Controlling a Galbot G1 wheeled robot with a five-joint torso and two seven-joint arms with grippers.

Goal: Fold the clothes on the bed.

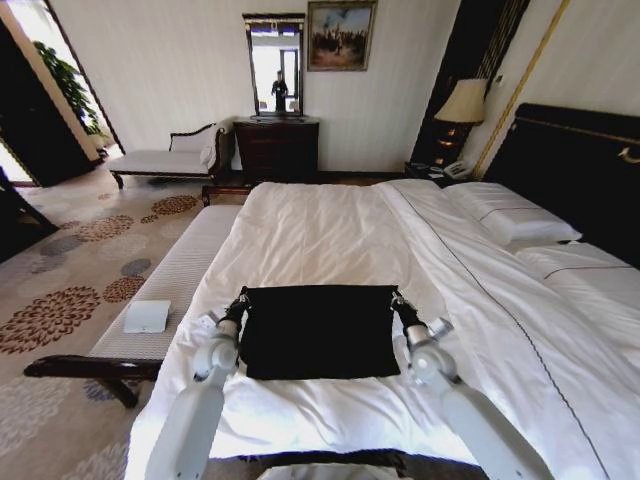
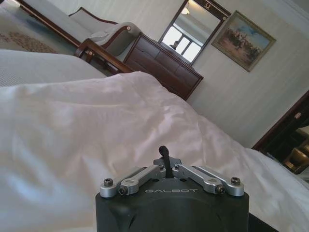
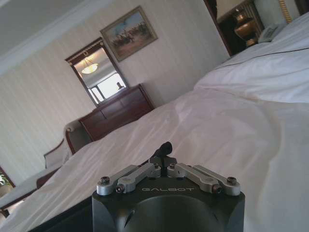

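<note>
Held stretched between the pincers above the white duvet (image 1: 330, 240) near the foot of the bed (image 1: 560, 330), the black T-shirt (image 1: 318, 330) formed a neat rectangle, no lettering showing. The left pincer (image 1: 240, 298) sat at the shirt's far left corner and the right pincer (image 1: 397, 298) at its far right corner, both touching the cloth's edge. In each wrist view the fingers (image 2: 164, 153) (image 3: 163, 149) were drawn tight together into one dark tip, closed on the fabric. A pale upholstered bench (image 1: 175, 290) stood beside the bed on the robot's left.
</note>
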